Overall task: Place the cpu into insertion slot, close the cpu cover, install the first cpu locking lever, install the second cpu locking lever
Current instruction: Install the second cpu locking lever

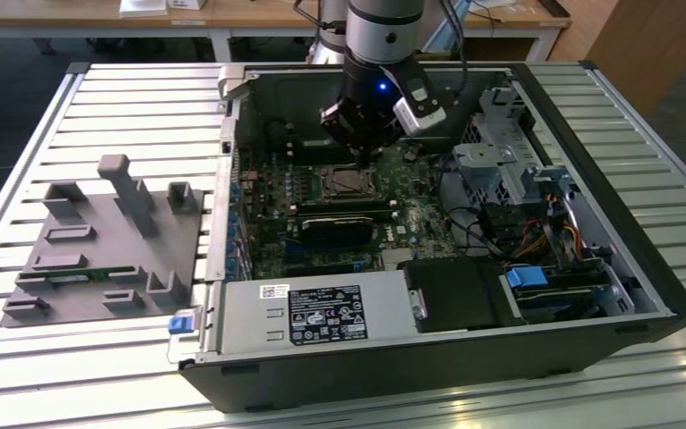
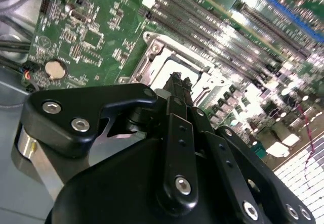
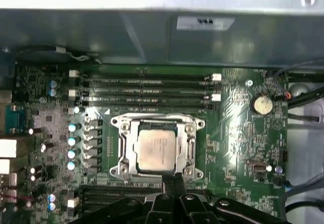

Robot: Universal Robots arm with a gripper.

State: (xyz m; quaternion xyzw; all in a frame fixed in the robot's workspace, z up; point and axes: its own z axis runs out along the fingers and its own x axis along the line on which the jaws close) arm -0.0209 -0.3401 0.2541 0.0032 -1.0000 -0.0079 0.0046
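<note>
Now cpu seated in insertion slot; hand just beside.

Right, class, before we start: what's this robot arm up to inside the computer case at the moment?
The arm's end effector hangs low over the green motherboard inside the open computer case, right at the edge of the insertion slot. The cpu already lies in the slot, its pale metal face showing. The cpu cover is down, framing the chip. The end effector carries nothing that can be seen.
</note>
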